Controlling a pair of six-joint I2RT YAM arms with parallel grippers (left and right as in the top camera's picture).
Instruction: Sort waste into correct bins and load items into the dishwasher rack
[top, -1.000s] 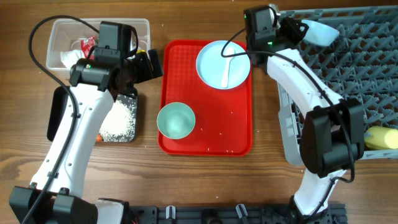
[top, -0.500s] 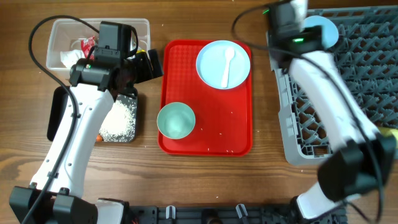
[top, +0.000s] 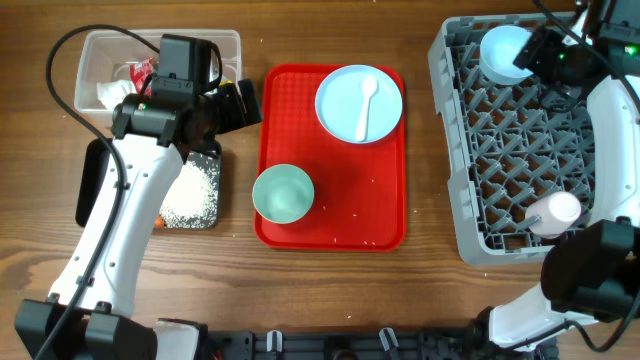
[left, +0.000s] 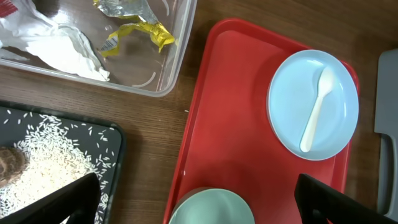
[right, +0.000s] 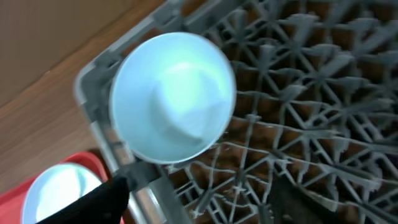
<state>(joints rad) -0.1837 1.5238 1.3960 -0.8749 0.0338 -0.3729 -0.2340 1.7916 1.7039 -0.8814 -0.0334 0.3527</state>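
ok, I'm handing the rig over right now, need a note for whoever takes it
Left gripper: open, empty, hovering by the flat red serving tray.
Right gripper: looks open, empty, beside the light blue bowl in the grey plastic dishwasher rack, far left corner.
Done: that bowl and pink cup racked; crumpled white napkin and wrappers in clear plastic tub; rice in black tray.
Left: light blue round plate with white spoon, light green bowl. Yellow cup not visible.
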